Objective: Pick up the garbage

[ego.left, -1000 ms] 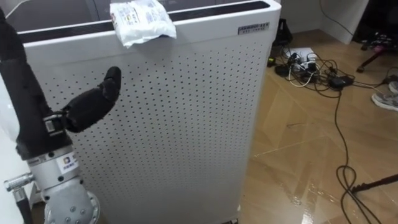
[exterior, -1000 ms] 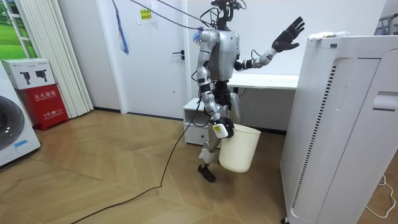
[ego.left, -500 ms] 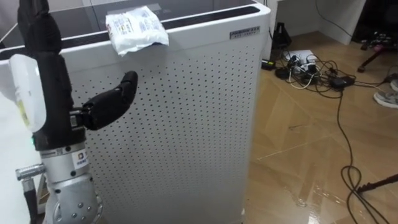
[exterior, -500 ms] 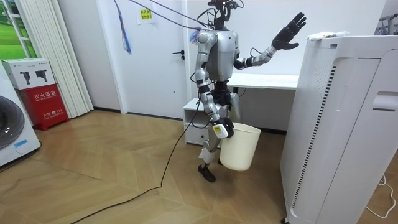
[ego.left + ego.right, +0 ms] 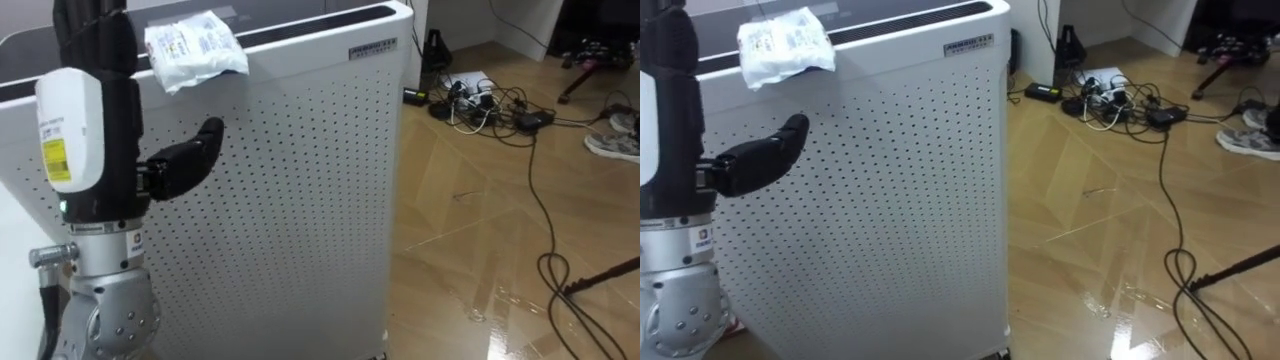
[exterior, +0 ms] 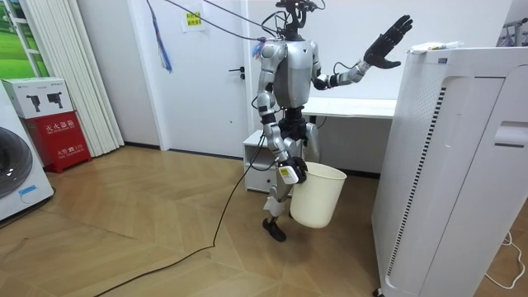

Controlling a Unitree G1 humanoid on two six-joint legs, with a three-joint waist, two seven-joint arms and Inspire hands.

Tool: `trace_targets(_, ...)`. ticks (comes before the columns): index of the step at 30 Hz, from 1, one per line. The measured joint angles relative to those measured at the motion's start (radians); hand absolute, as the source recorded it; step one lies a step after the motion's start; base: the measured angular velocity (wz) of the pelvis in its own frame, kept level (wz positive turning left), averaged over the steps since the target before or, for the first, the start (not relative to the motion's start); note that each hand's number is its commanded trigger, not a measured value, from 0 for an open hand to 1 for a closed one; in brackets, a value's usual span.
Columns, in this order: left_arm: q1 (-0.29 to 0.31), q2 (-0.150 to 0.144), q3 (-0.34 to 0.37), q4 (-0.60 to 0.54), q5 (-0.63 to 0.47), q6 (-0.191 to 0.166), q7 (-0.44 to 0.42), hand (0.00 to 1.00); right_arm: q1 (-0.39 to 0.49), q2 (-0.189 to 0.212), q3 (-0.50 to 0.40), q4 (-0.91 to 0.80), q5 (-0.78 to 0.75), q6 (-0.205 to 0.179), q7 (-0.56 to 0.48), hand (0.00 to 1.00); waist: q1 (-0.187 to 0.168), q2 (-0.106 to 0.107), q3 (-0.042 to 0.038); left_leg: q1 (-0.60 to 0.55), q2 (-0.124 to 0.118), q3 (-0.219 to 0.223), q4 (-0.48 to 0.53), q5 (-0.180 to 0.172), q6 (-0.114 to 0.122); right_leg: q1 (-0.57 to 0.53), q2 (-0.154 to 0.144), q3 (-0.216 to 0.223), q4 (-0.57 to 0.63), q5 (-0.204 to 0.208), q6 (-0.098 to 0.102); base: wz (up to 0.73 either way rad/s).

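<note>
The tall white perforated air purifier (image 5: 300, 200) is standing close in front of the robot, and its flat top is serving as the shelf for the rubbish. In the room view the white bin (image 6: 318, 196) is hanging at the robot's hip from its right hand (image 6: 290, 172). The fingers seem to be hooked over the bin's rim, probably so the bin is ready to catch whatever gets picked.

The left hand (image 6: 388, 45) is being held high beside the purifier's top edge. Its fingers (image 5: 95, 30) are spread and gripping nothing, with the thumb jutting toward 3 o'clock, which looks like a reach being lined up.

The garbage, a crumpled white wrapper (image 5: 190, 48), is lying on the purifier's top front edge at about 1 o'clock from that thumb, near it but apart. The wrapper is showing dark print too small to read. A small dark label plate (image 5: 372, 48) is sitting at the top front corner, equally illegible.
</note>
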Motion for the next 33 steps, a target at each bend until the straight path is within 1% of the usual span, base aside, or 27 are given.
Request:
trace_targets(4, 0.0, 0.0, -0.004, 0.0, 0.029, 0.018, -0.008, 0.0, 0.0, 0.0, -0.005, 0.0, 0.0, 0.001, 0.0, 1.0, -0.002, 0.0, 0.0002, 0.0, 0.0, -0.002, -0.002, 0.0, 0.0, 0.0, 0.0, 0.001, -0.001, 0.0, 0.0, 0.0)
trace_targets(10, 0.0, 0.004, -0.013, 0.0, 0.047, 0.032, -0.026, 0.0, 0.0, -0.001, -0.023, 0.0, 0.0, 0.008, 0.002, 1.0, 0.001, 0.001, -0.0004, -0.001, 0.0, -0.005, -0.002, 0.0, 0.0, -0.003, 0.0, 0.002, -0.002, 0.0, 0.0, 0.0)
trace_targets(13, 0.0, 0.011, -0.015, 0.0, 0.059, 0.038, -0.039, 0.0, 0.0, -0.001, -0.026, 0.0, -0.001, 0.008, 0.002, 1.0, -0.002, 0.002, -0.0013, -0.002, 0.0, -0.006, -0.003, 0.0, 0.0, -0.006, 0.0, 0.004, -0.001, 0.0, 0.0, 0.0)
trace_targets(14, 0.0, 0.022, -0.015, 0.0, 0.06, 0.04, -0.04, 0.0, 0.0, -0.001, -0.028, 0.0, -0.005, 0.008, 0.002, 1.0, -0.001, 0.003, -0.0017, -0.002, -0.001, -0.007, -0.003, 0.0, 0.0, -0.007, 0.0, 0.004, -0.001, 0.0, 0.0, 0.0)
trace_targets(16, 0.0, 0.057, -0.015, 0.001, 0.06, 0.043, -0.041, 0.0, 0.001, 0.0, -0.043, -0.001, -0.017, 0.008, 0.008, 1.0, -0.007, 0.006, -0.003, -0.002, -0.001, -0.008, -0.005, 0.0, 0.0, -0.007, 0.0, 0.004, -0.001, 0.0, 0.0, 0.0)
trace_targets(18, 0.0, 0.071, -0.015, 0.002, 0.06, 0.047, -0.046, 0.0, 0.001, 0.0, -0.056, 0.0, -0.025, 0.009, 0.009, 1.0, -0.013, 0.008, -0.0038, 0.0, -0.002, -0.008, -0.01, 0.0, 0.0, -0.009, 0.0, 0.006, -0.001, 0.0, 0.0, 0.0)
trace_targets(22, -0.001, 0.079, -0.015, 0.043, 0.058, 0.053, -0.058, 0.0, 0.001, -0.002, -0.064, 0.0, -0.03, 0.008, 0.009, 1.0, -0.016, 0.013, -0.0054, 0.002, -0.002, -0.008, -0.013, 0.0, 0.0, -0.008, 0.0, 0.008, -0.002, 0.0, 0.0, 0.0)
trace_targets(24, -0.009, 0.092, -0.015, 0.092, 0.055, 0.067, -0.061, 0.0, -0.001, -0.008, -0.064, 0.0, -0.028, 0.009, 0.009, 1.0, -0.017, 0.023, -0.0036, 0.0, -0.002, -0.008, -0.013, 0.0, 0.0, -0.01, 0.0, 0.008, -0.002, 0.0, 0.0, 0.0)
trace_targets(27, -0.024, 0.111, -0.015, 0.122, 0.054, 0.081, -0.062, 0.0, -0.001, -0.018, -0.064, 0.0, -0.028, 0.01, 0.009, 1.0, -0.017, 0.033, -0.0007, 0.0, -0.003, -0.007, -0.015, 0.0, 0.0, -0.01, 0.0, 0.009, -0.002, 0.001, 0.001, 0.0)
trace_targets(30, -0.044, 0.112, -0.015, 0.147, 0.054, 0.084, -0.065, 0.0, -0.005, -0.025, -0.065, 0.0, -0.028, 0.02, 0.009, 1.0, -0.014, 0.04, -0.0009, 0.001, -0.003, -0.007, -0.019, 0.0, 0.0, -0.01, 0.0, 0.012, -0.003, 0.001, 0.001, 0.0)
trace_targets(33, -0.059, 0.113, -0.014, 0.167, 0.054, 0.088, -0.077, 0.0, -0.004, -0.03, -0.066, 0.0, -0.029, 0.021, 0.009, 1.0, -0.006, 0.041, -0.0015, 0.004, -0.003, -0.005, -0.027, 0.0, -0.001, -0.009, 0.001, 0.018, -0.003, 0.001, 0.001, -0.03)
